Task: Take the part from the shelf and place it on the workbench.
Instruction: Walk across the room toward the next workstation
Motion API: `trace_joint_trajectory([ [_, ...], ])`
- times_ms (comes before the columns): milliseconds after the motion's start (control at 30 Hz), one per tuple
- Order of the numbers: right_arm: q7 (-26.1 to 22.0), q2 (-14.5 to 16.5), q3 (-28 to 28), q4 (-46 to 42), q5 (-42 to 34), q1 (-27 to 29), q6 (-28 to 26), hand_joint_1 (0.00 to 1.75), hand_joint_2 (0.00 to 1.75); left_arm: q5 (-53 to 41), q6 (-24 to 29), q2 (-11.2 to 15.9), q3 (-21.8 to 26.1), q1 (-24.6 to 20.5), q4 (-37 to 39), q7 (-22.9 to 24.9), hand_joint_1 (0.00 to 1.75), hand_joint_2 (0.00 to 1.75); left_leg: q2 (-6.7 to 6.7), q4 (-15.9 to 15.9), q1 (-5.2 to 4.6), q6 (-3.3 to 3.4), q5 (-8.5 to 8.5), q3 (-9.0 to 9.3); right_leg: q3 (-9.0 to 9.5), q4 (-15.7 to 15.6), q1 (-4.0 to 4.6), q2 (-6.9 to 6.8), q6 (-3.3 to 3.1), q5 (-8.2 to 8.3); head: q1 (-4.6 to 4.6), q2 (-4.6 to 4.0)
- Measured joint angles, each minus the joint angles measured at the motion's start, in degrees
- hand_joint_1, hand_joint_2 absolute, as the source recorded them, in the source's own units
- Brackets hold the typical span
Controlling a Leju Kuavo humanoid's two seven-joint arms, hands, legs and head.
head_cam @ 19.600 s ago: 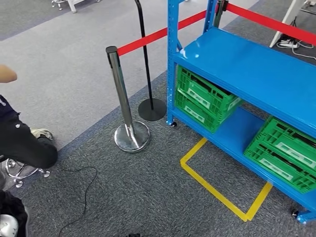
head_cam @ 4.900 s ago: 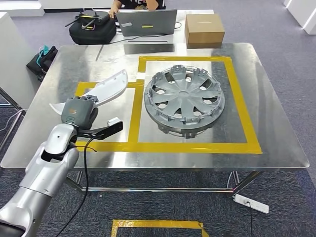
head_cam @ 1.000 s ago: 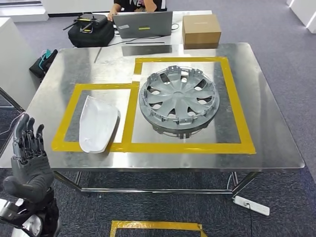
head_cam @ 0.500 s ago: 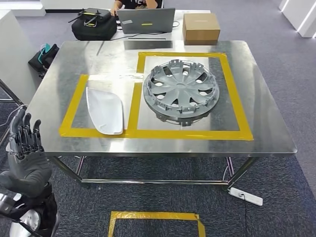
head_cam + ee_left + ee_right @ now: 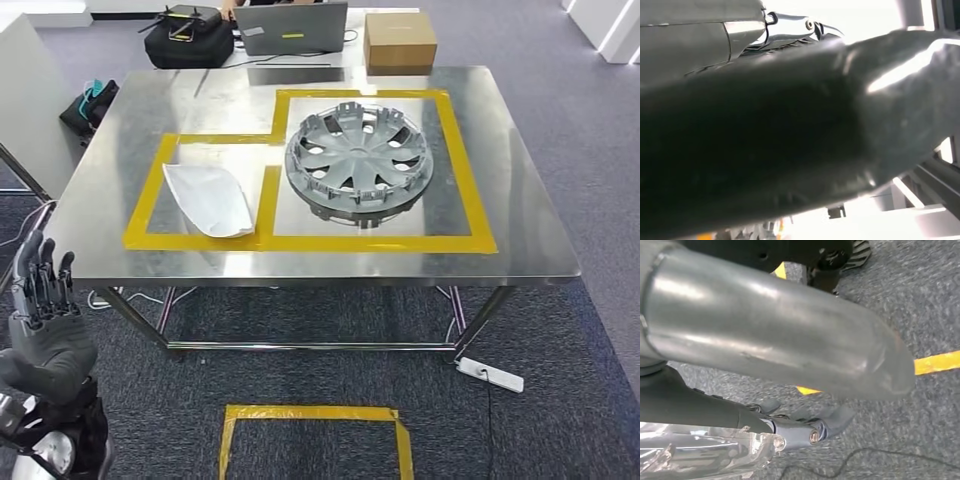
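Observation:
The white part (image 5: pixel 210 199) lies flat on the steel workbench (image 5: pixel 521 235), inside the left yellow-taped square. A grey hubcap (image 5: pixel 358 163) sits in the larger taped square to its right. My left hand (image 5: pixel 41 320) is raised below the table's near left corner, well apart from the part, fingers spread and upright with nothing in them. The left wrist view has that hand (image 5: pixel 791 140) as a dark blur up close. In the right wrist view my right hand (image 5: pixel 772 335) hangs over grey carpet, its thumb and fingers stretched out and holding nothing.
A laptop (image 5: pixel 290 28), a cardboard box (image 5: pixel 400 40) and a black bag (image 5: pixel 189 35) stand along the table's far edge. A white power strip (image 5: pixel 490 375) lies on the floor under the right side. Yellow tape (image 5: pixel 313 412) marks a square on the carpet in front.
The whole view has shifted, so the table now looks a little farther off and turned: the camera moved. The part stays in its taped square and my left hand stays raised and empty.

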Motion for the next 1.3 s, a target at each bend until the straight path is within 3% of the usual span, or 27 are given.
trace_joint_trajectory([
  [67, -0.11, -0.03, -0.01, -0.04, 0.29, -0.10, 0.16, 0.00, 0.00, -0.01, 0.20, 0.01, 0.50, 0.35, -0.12, -0.04, 0.00, 0.00, -0.07, 2.68, 0.11, -0.78, -3.10, -1.22, -0.80, -0.38, -0.21, -0.24, -1.01, 1.16, -0.14, 0.00],
  [133, -0.18, -0.04, -0.01, -0.07, 0.49, -0.20, 0.22, 0.00, 0.00, -0.01, 0.38, 0.01, 0.93, 0.55, -0.17, -0.07, 0.00, 0.00, -0.09, 9.66, 0.28, -1.39, -8.28, -3.34, -2.01, -0.36, -0.25, -0.37, -1.44, 2.13, -0.29, 0.00],
  [167, -0.20, -0.04, -0.01, -0.08, 0.57, -0.21, 0.25, 0.00, 0.00, -0.02, 0.44, 0.03, 1.11, 0.66, -0.17, -0.07, 0.00, 0.00, -0.08, 13.15, 0.38, -1.57, -9.94, -4.16, -2.64, -0.33, -0.26, -0.42, -1.45, 2.58, -0.28, 0.00],
  [200, -0.21, -0.05, -0.01, -0.08, 0.66, -0.21, 0.26, 0.00, 0.00, -0.03, 0.52, 0.05, 1.29, 0.80, -0.19, -0.07, 0.00, 0.00, -0.08, 15.34, 0.46, -1.69, -10.49, -4.32, -3.28, -0.27, -0.29, -0.47, -1.41, 3.03, -0.30, 0.00],
  [233, -0.22, -0.05, -0.01, -0.08, 0.75, -0.23, 0.27, 0.00, 0.00, -0.04, 0.58, 0.08, 1.49, 0.92, -0.24, -0.08, 0.00, 0.00, -0.08, 15.51, 0.55, -1.74, -9.88, -3.55, -3.90, -0.18, -0.32, -0.50, -1.32, 3.43, -0.30, 0.00],
  [300, -0.26, -0.06, 0.00, -0.08, 0.90, -0.31, 0.29, 0.00, 0.00, -0.09, 0.67, 0.12, 1.86, 1.08, -0.54, -0.09, 0.00, 0.00, -0.08, 9.93, 0.72, -1.71, -6.92, 0.86, -4.90, 0.07, -0.40, -0.47, -0.98, 4.10, -0.31, 0.00],
  [367, -0.31, -0.07, 0.01, -0.08, 1.04, -0.45, 0.31, 0.00, 0.00, -0.15, 0.72, 0.14, 2.15, 1.12, -1.00, -0.11, 0.00, 0.00, -0.17, 2.31, 0.72, -1.46, -5.43, 5.75, -5.68, 0.40, -0.29, -0.42, -0.37, 4.71, -0.32, 0.00],
  [433, -0.39, -0.09, 0.02, -0.08, 1.31, -0.62, 0.32, 0.00, 0.00, -0.23, 0.80, 0.14, 2.35, 1.28, -1.39, -0.17, 0.00, 0.00, -0.31, -0.95, 0.58, -0.98, -5.57, 7.25, -6.37, 0.58, -0.15, -0.40, 0.38, 5.50, -0.33, 0.00],
  [500, -0.54, -0.16, 0.05, -0.07, 1.58, -0.69, 0.36, 0.00, 0.00, -0.30, 0.87, 0.14, 2.56, 1.60, -1.73, -0.21, 0.00, 0.00, -0.26, -1.13, 0.56, -0.07, -5.19, 6.42, -7.08, 0.76, -0.25, -0.35, 1.09, 5.87, -0.34, 0.00],
  [567, -0.77, -0.28, 0.07, -0.02, 1.82, -0.68, 0.39, 0.00, 0.00, -0.35, 0.92, 0.07, 2.77, 1.83, -2.11, -0.23, 0.00, 0.00, -0.13, -1.20, 0.62, 1.10, -4.31, 5.45, -8.35, 3.31, -0.35, -0.32, 1.57, 2.96, -0.20, 0.00],
  [633, -1.02, -0.35, 0.14, 0.07, 2.10, -0.80, 0.39, 0.00, 0.00, -0.54, 0.97, -0.04, 2.91, 2.07, -2.46, -0.27, 0.00, 0.00, -0.05, -1.19, 0.51, 1.84, -3.29, 4.33, -10.24, 9.99, -0.38, -0.33, 1.84, -2.60, 0.00, 0.00],
  [667, -1.14, -0.40, 0.21, 0.12, 2.24, -0.92, 0.39, 0.00, 0.00, -0.68, 0.98, -0.07, 2.98, 2.25, -2.59, -0.28, 0.00, 0.00, -0.01, -1.17, 0.38, 2.00, -2.73, 3.68, -10.96, 13.68, -0.37, -0.33, 1.91, -4.66, 0.01, 0.00],
  [700, -1.25, -0.44, 0.32, 0.17, 2.38, -1.05, 0.38, 0.00, 0.00, -0.81, 0.99, -0.09, 3.07, 2.41, -2.72, -0.29, 0.00, 0.00, 0.02, -1.13, 0.24, 2.08, -2.17, 2.95, -11.15, 16.36, -0.36, -0.32, 1.94, -5.46, 0.01, 0.00],
  [733, -1.37, -0.53, 0.42, 0.23, 2.49, -1.17, 0.35, 0.00, 0.00, -0.92, 1.00, -0.11, 3.18, 2.56, -2.83, -0.29, 0.00, 0.00, 0.02, -1.10, 0.10, 2.08, -1.60, 2.15, -10.47, 17.29, -0.33, -0.32, 1.87, -4.87, 0.00, 0.00],
  [767, -1.49, -0.62, 0.49, 0.27, 2.57, -1.24, 0.31, 0.00, 0.00, -0.98, 1.02, -0.14, 3.28, 2.69, -2.95, -0.29, 0.00, 0.00, 0.00, -1.07, 0.00, 2.04, -1.05, 1.36, -8.85, 16.18, -0.29, -0.32, 1.71, -3.23, 0.01, 0.00],
  [833, -1.82, -0.84, 0.64, 0.32, 2.78, -1.41, 0.21, 0.00, 0.00, -1.19, 1.08, -0.20, 3.51, 2.95, -3.27, -0.30, 0.00, 0.00, -0.11, -0.97, -0.17, 1.79, -0.01, 0.03, -3.23, 9.41, -0.09, -0.33, 1.13, -0.59, 0.02, 0.00],
  [867, -2.04, -0.92, 0.75, 0.34, 2.88, -1.56, 0.17, 0.00, 0.00, -1.34, 1.12, -0.24, 3.62, 3.09, -3.50, -0.33, 0.00, 0.00, -0.12, -0.85, -0.27, 1.55, 0.45, -0.41, -0.09, 4.93, 0.03, -0.35, 0.84, -0.73, 0.00, 0.00],
  [933, -2.38, -1.03, 1.00, 0.43, 3.14, -1.92, 0.10, 0.00, 0.00, -1.69, 1.20, -0.32, 3.79, 3.31, -3.89, -0.45, 0.00, 0.00, -0.06, -0.69, -0.35, 0.96, 1.35, -0.83, 3.34, -0.75, 0.29, -0.35, 0.32, -2.26, -0.07, 0.00],
  [1000, -2.52, -1.05, 1.20, 0.62, 3.32, -1.96, 0.05, 0.00, 0.00, -1.98, 1.29, -0.42, 3.85, 3.50, -4.21, -0.58, 0.00, 0.00, -0.02, -0.59, -0.24, 0.25, 1.89, -1.03, 3.14, -1.65, 0.30, -0.38, -0.32, -2.21, -0.07, 0.00],
  [1033, -2.55, -1.09, 1.28, 0.70, 3.38, -1.89, 0.01, 0.00, 0.00, -2.07, 1.38, -0.45, 3.91, 3.65, -4.40, -0.62, 0.00, 0.00, -0.04, -0.09, -0.14, -0.16, 1.15, -1.30, 2.86, -1.62, 0.24, -0.45, -0.76, -1.84, -0.13, 0.00],
  [1067, -2.54, -1.13, 1.34, 0.77, 3.41, -1.84, -0.04, 0.00, 0.00, -2.12, 1.46, -0.49, 3.98, 3.83, -4.60, -0.64, 0.00, 0.00, -0.07, 1.26, -0.06, -0.58, -0.45, -1.80, 2.57, -1.67, 0.11, -0.56, -1.20, -1.42, -0.22, 0.00],
  [1133, -2.51, -1.20, 1.42, 0.85, 3.46, -1.84, -0.16, 0.00, 0.00, -2.15, 1.63, -0.55, 4.14, 4.16, -4.90, -0.66, 0.00, 0.00, -0.09, 7.21, 0.23, -1.38, -5.60, -3.71, 1.84, -1.65, 0.00, -0.69, -1.72, -0.66, -0.43, 0.00],
  [1167, -2.48, -1.20, 1.44, 0.90, 3.48, -1.84, -0.20, 0.00, 0.00, -2.16, 1.68, -0.58, 4.21, 4.30, -4.98, -0.66, 0.00, 0.00, -0.09, 11.03, 0.40, -1.69, -7.73, -4.77, 1.42, -1.59, -0.01, -0.72, -1.79, -0.35, -0.45, 0.00],
  [1200, -2.44, -1.20, 1.45, 0.96, 3.48, -1.80, -0.22, 0.00, 0.00, -2.17, 1.71, -0.61, 4.26, 4.42, -5.02, -0.66, 0.00, 0.00, -0.08, 14.03, 0.54, -1.96, -8.83, -5.40, 1.02, -1.48, -0.02, -0.68, -1.73, -0.07, -0.45, 0.00],
  [1233, -2.39, -1.20, 1.46, 1.05, 3.49, -1.76, -0.22, 0.00, 0.00, -2.17, 1.73, -0.62, 4.30, 4.51, -5.05, -0.66, 0.00, 0.00, -0.08, 15.23, 0.67, -2.14, -8.69, -5.19, 0.69, -1.31, -0.06, -0.54, -1.60, 0.15, -0.45, 0.00],
  [1267, -2.35, -1.21, 1.48, 1.14, 3.50, -1.74, -0.21, 0.00, 0.00, -2.18, 1.74, -0.63, 4.33, 4.58, -5.13, -0.66, 0.00, 0.00, -0.12, 14.17, 0.80, -2.25, -7.54, -3.92, 0.39, -1.06, -0.14, -0.31, -1.44, 0.32, -0.44, 0.00],
  [1300, -2.32, -1.21, 1.49, 1.22, 3.49, -1.74, -0.21, 0.00, 0.00, -2.20, 1.76, -0.65, 4.35, 4.63, -5.23, -0.67, 0.00, 0.00, -0.35, 11.18, 0.93, -2.32, -5.89, -1.76, 0.15, -0.76, -0.25, -0.01, -1.25, 0.43, -0.43, 0.00],
])
